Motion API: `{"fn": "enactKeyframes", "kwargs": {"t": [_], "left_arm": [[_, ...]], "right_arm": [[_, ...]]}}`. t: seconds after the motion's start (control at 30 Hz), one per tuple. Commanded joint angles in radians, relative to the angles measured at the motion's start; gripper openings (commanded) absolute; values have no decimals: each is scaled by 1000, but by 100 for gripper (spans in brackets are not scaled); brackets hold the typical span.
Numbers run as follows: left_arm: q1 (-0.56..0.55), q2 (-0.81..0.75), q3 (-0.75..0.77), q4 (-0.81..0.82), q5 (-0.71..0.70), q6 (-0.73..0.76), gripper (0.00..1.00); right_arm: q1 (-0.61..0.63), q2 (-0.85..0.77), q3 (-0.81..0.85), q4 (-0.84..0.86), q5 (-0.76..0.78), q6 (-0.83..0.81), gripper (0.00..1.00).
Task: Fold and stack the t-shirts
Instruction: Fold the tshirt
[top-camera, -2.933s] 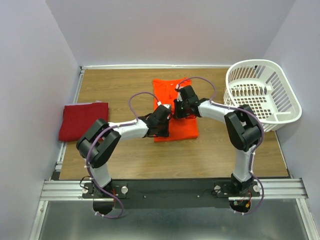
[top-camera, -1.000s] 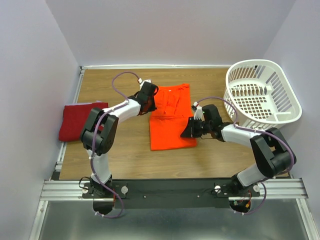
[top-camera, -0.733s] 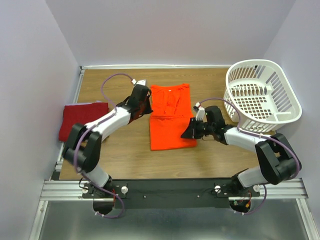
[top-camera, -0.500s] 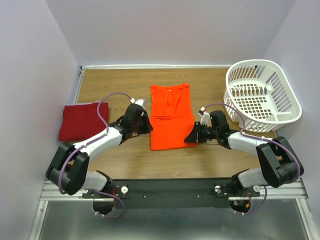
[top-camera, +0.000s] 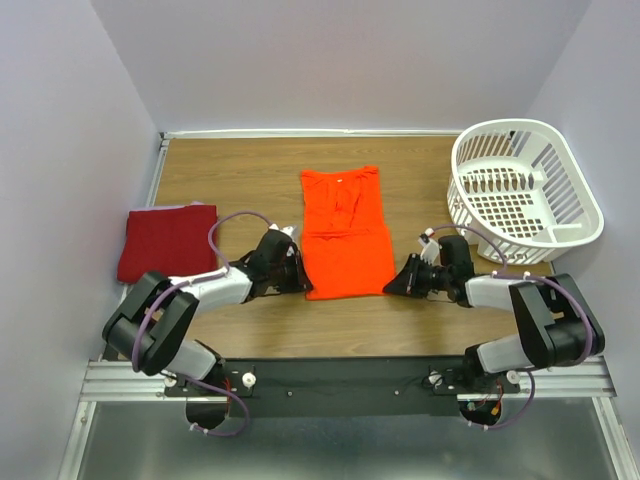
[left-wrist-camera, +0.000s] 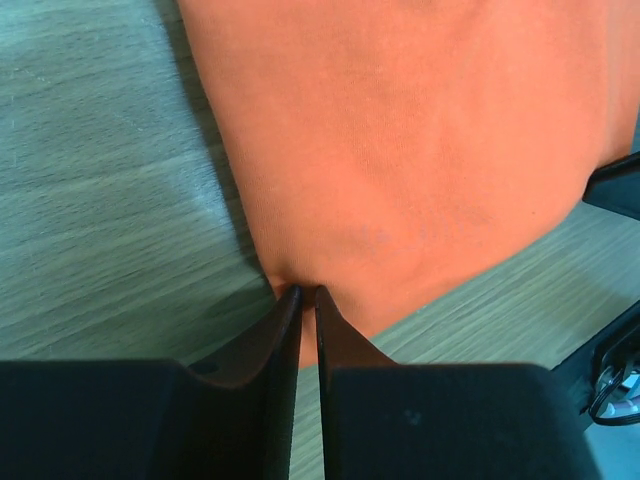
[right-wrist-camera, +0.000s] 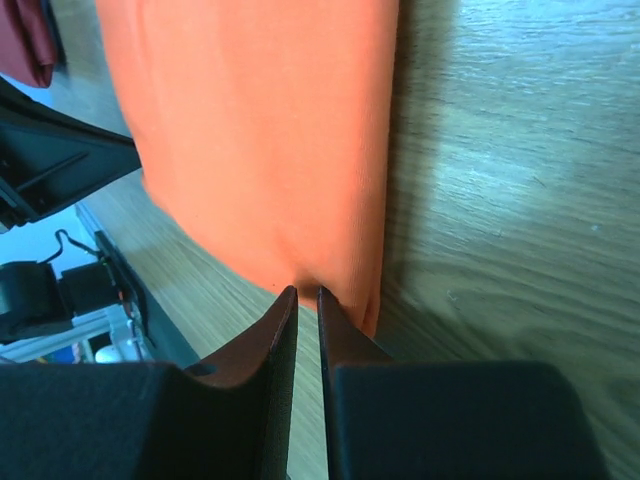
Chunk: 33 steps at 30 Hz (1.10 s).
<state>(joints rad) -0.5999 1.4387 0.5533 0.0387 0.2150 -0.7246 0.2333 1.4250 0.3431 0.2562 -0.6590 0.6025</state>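
The orange-red t-shirt (top-camera: 343, 235) lies flat at table (top-camera: 240, 175) centre, folded to a smooth narrow rectangle, collar at the far end. The left gripper (left-wrist-camera: 306, 293) and right gripper (right-wrist-camera: 300, 293) each pinch a near corner. The crimson t-shirt (top-camera: 167, 241) lies folded at the left edge.

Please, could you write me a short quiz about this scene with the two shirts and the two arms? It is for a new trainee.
1. True or false: the white basket stands to the right of the orange t-shirt.
2. Choose one. The dark red t-shirt lies: A) in the white basket; B) folded, to the left of the orange t-shirt; C) under the orange t-shirt.
3. Which parts of the orange t-shirt do the left gripper and the right gripper pinch?

Key: 1 true. 2 B. 3 its two near corners, one each.
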Motion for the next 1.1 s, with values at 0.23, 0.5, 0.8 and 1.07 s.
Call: {"fn": "enactKeyframes", "kwargs": {"t": [0.23,0.5,0.8,1.07], "left_arm": [[-27,-156,23,-173,-156,-9,30],[-47,-270,85,-362,-347,7,61],[-51,-314,83,-405,-381,17,72],[-60,-313,66,-376,-356,22,72]], "right_arm": [[-6,-175,115,-360,51,-113,28],[53,-221,260,-633,356,-165,44],[242,-83,358,-712,593,-98,46],[305,-11,402,-730,679,-67,45]]}}
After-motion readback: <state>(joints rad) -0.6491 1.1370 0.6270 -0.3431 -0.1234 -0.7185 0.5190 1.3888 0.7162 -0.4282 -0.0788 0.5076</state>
